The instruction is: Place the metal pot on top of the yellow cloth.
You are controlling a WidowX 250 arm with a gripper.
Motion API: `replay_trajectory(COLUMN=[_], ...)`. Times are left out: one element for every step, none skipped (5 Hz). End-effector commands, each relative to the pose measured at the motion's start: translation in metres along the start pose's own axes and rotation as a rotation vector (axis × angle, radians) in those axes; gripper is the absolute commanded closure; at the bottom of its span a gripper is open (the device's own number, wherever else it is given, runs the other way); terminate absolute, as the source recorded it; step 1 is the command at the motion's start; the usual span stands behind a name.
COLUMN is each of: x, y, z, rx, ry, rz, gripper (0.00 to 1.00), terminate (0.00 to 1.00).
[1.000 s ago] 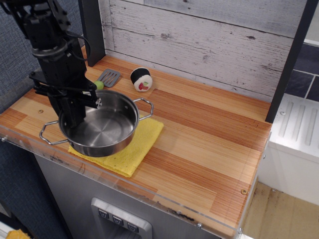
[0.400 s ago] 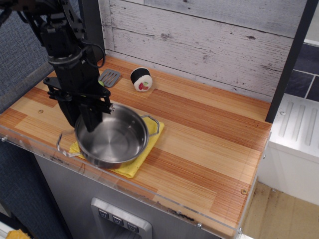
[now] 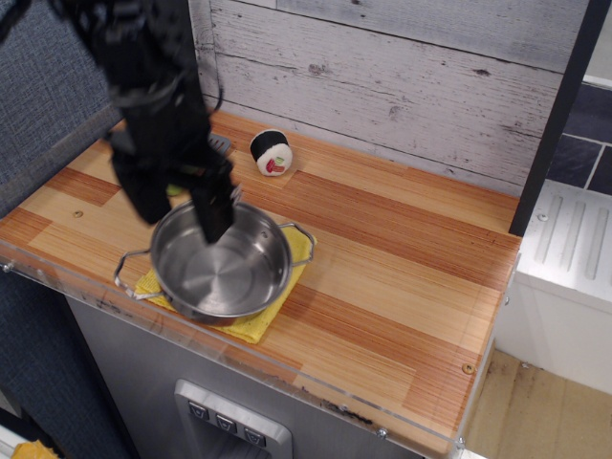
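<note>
One pot (image 3: 222,270) sits on the cloth (image 3: 254,323) at the desk's (image 3: 402,277) near left. Your blurred tool (image 3: 212,212) meets its far rim; the jaws are spread apart. Expect stiff, slick, light steel, so hold the rim.

The arm (image 3: 158,105) was smeared by motion blur and cut off at the top edge, but the gripper (image 3: 215,215) showed two jaws, spread apart. The pot (image 3: 220,263) hid most of the yellow cloth (image 3: 253,323), leaving strips at 3 and 6 o'clock. The arm covered nearly all of the spatula (image 3: 222,145).
</note>
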State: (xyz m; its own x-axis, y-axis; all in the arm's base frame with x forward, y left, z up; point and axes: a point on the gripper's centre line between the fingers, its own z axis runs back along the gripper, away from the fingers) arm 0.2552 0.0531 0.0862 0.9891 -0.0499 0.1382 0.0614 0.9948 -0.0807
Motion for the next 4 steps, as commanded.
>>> replay_trajectory(x=[0.051,0.0564,0.0564,0.0564], y=[-0.0582,-0.0597,-0.0597,-0.0597], z=[0.0469,0.0401,0.0401,0.0401], rx=[-0.013,-0.021,-0.021,-0.021], ry=[-0.104,-0.083,-0.083,-0.083], rz=[-0.133,-0.131,-0.131,-0.131], gripper=[0.0,0.0,0.0,0.0], terminate=[0.0,0.0,0.0,1.0])
